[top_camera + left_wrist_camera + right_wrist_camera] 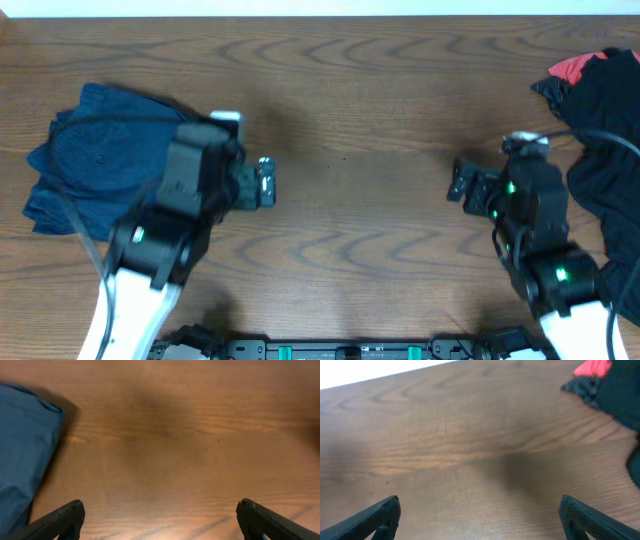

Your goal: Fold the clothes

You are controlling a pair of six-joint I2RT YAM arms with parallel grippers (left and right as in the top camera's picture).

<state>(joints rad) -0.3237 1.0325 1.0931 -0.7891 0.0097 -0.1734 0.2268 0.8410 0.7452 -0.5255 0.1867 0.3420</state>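
Nearest the robot's base, two arms reach forward over a brown wood-grain table [360, 250]. The left gripper [266, 184] hovers left of the table's centre with its jaws spread wide and nothing between them. Its wrist camera shows only bare wood between its two black fingers [60, 522]. The right gripper [460, 182] hovers right of centre, facing the left one, well apart from it. Its jaws are just as wide and empty, with black fingers [375, 517] framing bare wood.

Farther back on the left lies a folded bundle of navy-blue denim-like cloth [90, 150], thick and roughly rectangular, partly hidden under the left arm. On the far right edge, a crumpled heap of black fabric with a red patch [605, 130] sits beside the right arm
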